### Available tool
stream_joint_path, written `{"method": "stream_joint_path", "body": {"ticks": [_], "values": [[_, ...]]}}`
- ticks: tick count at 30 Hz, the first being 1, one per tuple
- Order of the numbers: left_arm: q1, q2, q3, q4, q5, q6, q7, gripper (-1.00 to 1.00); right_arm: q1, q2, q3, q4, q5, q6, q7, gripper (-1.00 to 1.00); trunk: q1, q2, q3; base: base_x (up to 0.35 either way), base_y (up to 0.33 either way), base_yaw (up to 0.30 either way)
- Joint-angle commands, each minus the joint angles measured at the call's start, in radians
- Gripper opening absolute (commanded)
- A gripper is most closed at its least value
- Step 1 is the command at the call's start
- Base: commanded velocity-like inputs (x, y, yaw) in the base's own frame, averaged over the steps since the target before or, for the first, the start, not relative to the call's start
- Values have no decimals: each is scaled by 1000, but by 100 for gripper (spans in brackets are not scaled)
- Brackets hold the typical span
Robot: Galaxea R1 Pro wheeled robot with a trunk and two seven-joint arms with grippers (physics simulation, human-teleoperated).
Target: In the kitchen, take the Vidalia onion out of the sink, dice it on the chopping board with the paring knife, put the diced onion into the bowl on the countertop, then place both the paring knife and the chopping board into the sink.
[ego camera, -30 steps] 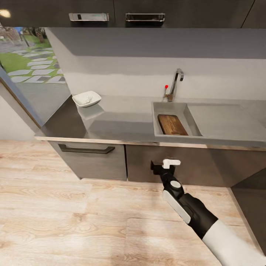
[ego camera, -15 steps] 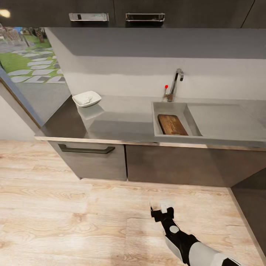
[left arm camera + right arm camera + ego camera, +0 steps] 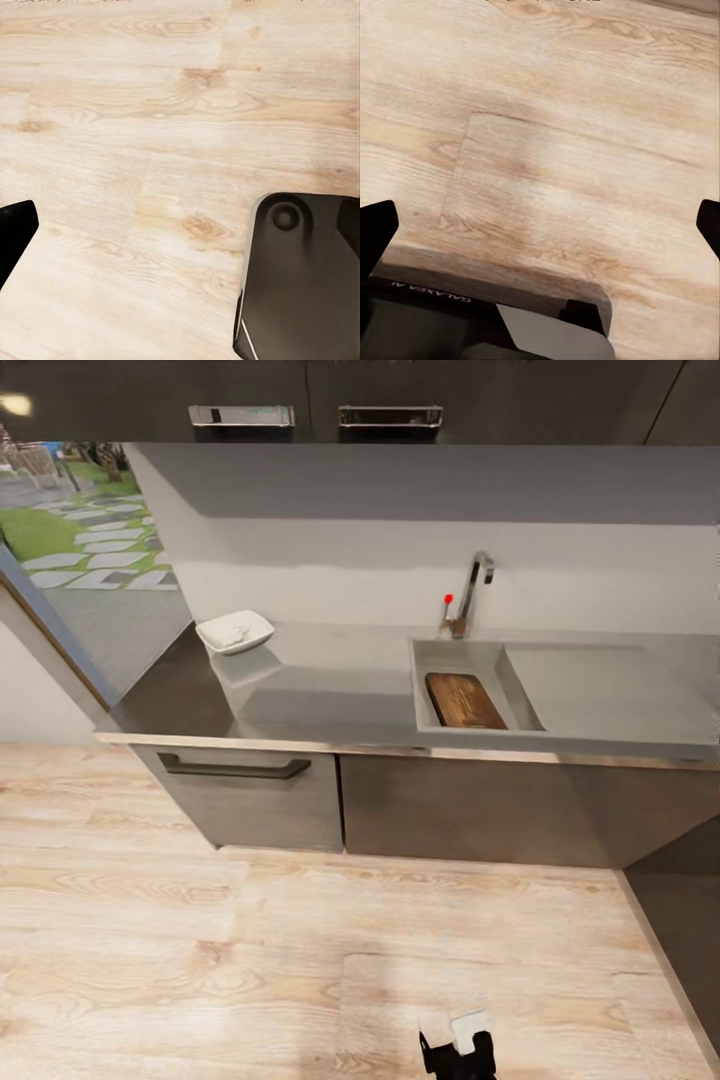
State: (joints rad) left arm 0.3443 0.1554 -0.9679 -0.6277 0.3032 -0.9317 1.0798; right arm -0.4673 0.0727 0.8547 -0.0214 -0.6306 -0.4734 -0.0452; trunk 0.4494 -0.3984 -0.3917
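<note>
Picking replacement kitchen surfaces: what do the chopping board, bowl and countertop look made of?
The chopping board, lying in the sink, looks like dark brown wood with visible grain. The bowl looks like white glazed ceramic, though plastic is possible. The countertop is a glossy grey, mirroring the bowl; possibly polished stone or steel.

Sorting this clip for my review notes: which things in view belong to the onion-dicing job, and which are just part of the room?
Part of the job:
- chopping board, lying in the sink
- bowl with something pale inside, on the countertop
- right gripper, low over the floor

Just there:
- faucet
- drawer handle
- wooden floor
- window
</note>
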Motion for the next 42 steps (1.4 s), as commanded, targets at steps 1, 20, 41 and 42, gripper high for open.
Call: {"method": "stream_joint_path", "body": {"ticks": [1, 20, 41, 42], "values": [[-1, 2, -6, -3, 2, 1, 8, 100, 6, 0, 8, 1, -4, -14, -5, 100, 1, -2, 0, 0, 0, -91], [-1, -5, -6, 12, 3, 1, 8, 100, 19, -13, 7, 1, -54, -40, -8, 100, 1, -2, 19, 0, 0, -11], [-2, -32, 69, 30, 67, 40, 9, 100, 177, -104, 7, 4, -93, -40, -8, 100, 1, -2, 52, 0, 0, 0], [-2, -32, 106, 30, 80, 61, 9, 100, 188, -104, 7, 4, -112, -39, -8, 100, 1, -2, 54, 0, 0, 0]]}}
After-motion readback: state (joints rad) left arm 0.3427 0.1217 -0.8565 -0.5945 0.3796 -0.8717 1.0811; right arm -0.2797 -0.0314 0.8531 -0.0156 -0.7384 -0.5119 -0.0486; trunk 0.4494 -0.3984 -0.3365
